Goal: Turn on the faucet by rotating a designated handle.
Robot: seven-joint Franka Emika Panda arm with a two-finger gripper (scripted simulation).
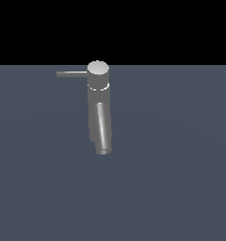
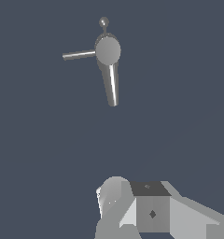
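Observation:
The grey metal faucet (image 1: 97, 92) stands upright on the flat grey-blue floor, with a round flat cap on top. Its thick tubular spout (image 1: 103, 132) slopes down toward the camera and ends open. The handle (image 1: 71, 74), a thin straight rod, sticks out from the cap toward the exterior view's left. The wrist view shows the faucet (image 2: 108, 50) from above, with the handle (image 2: 79, 55) and the spout (image 2: 112, 84). My gripper (image 2: 132, 189) shows only in the wrist view, well clear of the faucet. Its fingers sit together with no gap and hold nothing.
A small knob-ended stub (image 2: 103, 22) pokes out from behind the faucet's cap in the wrist view. The floor (image 1: 181, 164) is plain grey-blue all around. The arm is out of the exterior view.

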